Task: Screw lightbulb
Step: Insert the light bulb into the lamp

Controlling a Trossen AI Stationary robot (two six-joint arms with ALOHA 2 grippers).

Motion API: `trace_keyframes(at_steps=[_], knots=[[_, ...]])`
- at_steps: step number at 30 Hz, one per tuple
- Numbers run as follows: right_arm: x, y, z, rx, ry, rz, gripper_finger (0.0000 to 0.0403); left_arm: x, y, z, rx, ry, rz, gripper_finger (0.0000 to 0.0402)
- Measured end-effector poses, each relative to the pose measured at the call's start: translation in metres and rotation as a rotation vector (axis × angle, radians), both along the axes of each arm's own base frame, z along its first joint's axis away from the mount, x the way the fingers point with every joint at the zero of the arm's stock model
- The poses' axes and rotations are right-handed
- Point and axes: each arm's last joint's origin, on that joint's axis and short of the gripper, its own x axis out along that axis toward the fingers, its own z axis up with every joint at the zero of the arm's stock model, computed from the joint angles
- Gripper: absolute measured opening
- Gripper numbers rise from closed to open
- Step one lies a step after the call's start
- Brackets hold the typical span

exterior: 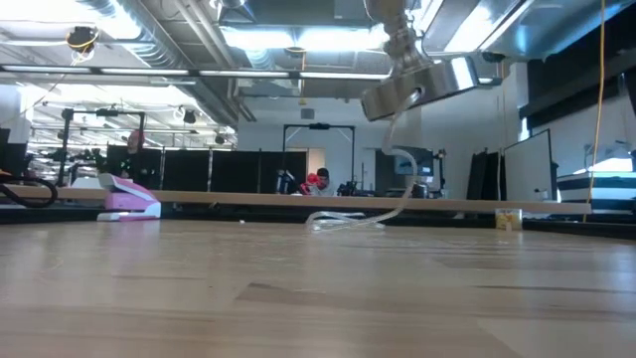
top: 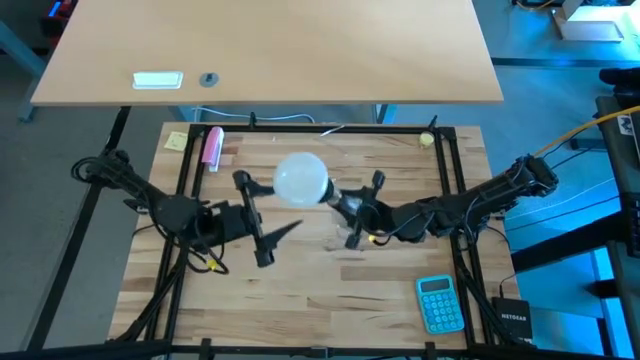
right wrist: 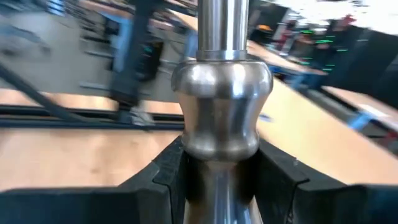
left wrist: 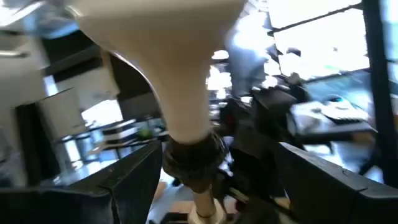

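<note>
The white lightbulb point(top: 302, 178) sits with its narrow end in the black socket point(left wrist: 193, 155) of a silver lamp stand, which is held up in the air over the middle of the table. The stand's flared base point(exterior: 427, 85) shows tilted in the low view. My left gripper point(top: 280, 215) is open, with one finger on each side of the bulb's neck and socket point(left wrist: 217, 152), touching neither. My right gripper point(top: 350, 210) is shut on the stand's stem. My right gripper pinches the lamp stand's silver stem point(right wrist: 217, 180) between its two fingers point(right wrist: 165, 177), just beside a rounded bulge point(right wrist: 221, 118). The fingers come about level from the table's right and lie across the stem. The stand is lifted clear of the table and tilted, and its clear cord point(exterior: 397, 189) hangs down to the tabletop.
A pink stapler point(top: 212, 147) and a yellow note point(top: 176, 140) lie at the far left, and a small yellow thing point(top: 428, 138) at the far right. A blue calculator point(top: 440, 303) lies near the right front. The cord's slack point(exterior: 343, 221) lies on the table toward the far edge.
</note>
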Motion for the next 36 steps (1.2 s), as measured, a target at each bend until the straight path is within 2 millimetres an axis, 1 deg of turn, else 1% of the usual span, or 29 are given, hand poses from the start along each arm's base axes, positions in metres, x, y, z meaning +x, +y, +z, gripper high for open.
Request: trace_keyframes(at_steps=[3, 6, 12, 15, 21, 23, 25, 28, 30, 31, 36], knots=[[0.005, -0.008, -0.003, -0.010, 0.003, -0.063, 0.0137, 0.001, 0.007, 0.004, -0.055, -0.052, 0.033, 0.0300], [0.013, -0.018, -0.008, -0.020, 0.018, -0.103, 0.0137, 0.006, 0.020, 0.007, -0.107, -0.092, 0.068, 0.0300], [0.029, -0.037, -0.021, -0.034, 0.047, -0.181, 0.0137, 0.019, 0.045, 0.004, -0.170, -0.124, 0.151, 0.0300], [0.032, -0.042, -0.023, -0.033, 0.048, -0.193, 0.0137, 0.023, 0.055, 0.003, -0.175, -0.129, 0.187, 0.0300], [0.032, -0.043, -0.022, -0.033, 0.039, -0.189, 0.0137, 0.025, 0.063, 0.003, -0.177, -0.135, 0.213, 0.0295], [0.033, -0.043, -0.021, -0.029, 0.031, -0.188, 0.0137, 0.026, 0.065, 0.003, -0.178, -0.134, 0.220, 0.0279], [0.033, -0.043, -0.021, -0.029, 0.030, -0.188, 0.0137, 0.026, 0.068, 0.003, -0.174, -0.128, 0.228, 0.0251], [0.033, -0.043, -0.021, -0.029, 0.034, -0.175, 0.0137, 0.027, 0.068, 0.002, -0.154, -0.113, 0.230, 0.0187], [0.033, -0.042, -0.021, -0.025, 0.031, -0.147, 0.0137, 0.027, 0.066, 0.003, -0.140, -0.116, 0.197, 0.0141], [0.033, -0.042, -0.021, -0.026, 0.028, -0.136, 0.0137, 0.027, 0.064, 0.003, -0.127, -0.114, 0.174, 0.0132], [0.032, -0.028, -0.019, -0.012, 0.023, -0.057, 0.0137, 0.027, 0.054, 0.001, -0.076, -0.071, 0.063, 0.0132]])
